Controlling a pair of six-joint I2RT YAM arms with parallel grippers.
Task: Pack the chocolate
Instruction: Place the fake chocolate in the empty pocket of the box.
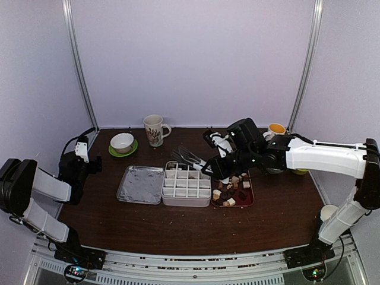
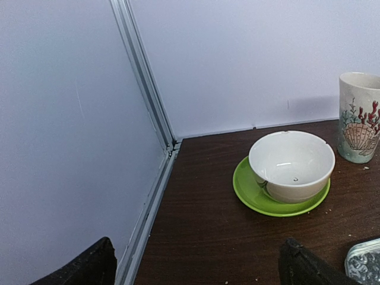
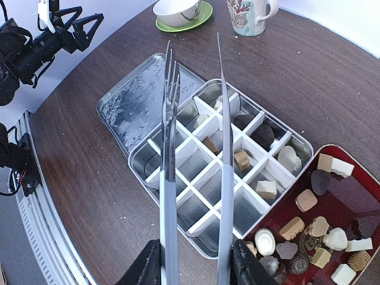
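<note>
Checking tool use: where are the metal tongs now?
Held in the right gripper, the metal tongs stick out over the divided tin at mid-table in the top view, with the dark red tray just to its right.

Your left arm (image 1: 41, 190): folded back at 8 o'clock of the surface (image 1: 178, 225). Left claw (image 1: 83, 155): raised, aimed toward 1 o'clock, jaws spread wide, nothing between them. Your right arm (image 1: 320, 155): elbow high at 3 o'clock, forearm stretched toward 9 o'clock, wrist tipped down mid-surface. Right claw (image 3: 196, 267): partly closed, clamping the metal tongs (image 3: 169, 178).
</note>
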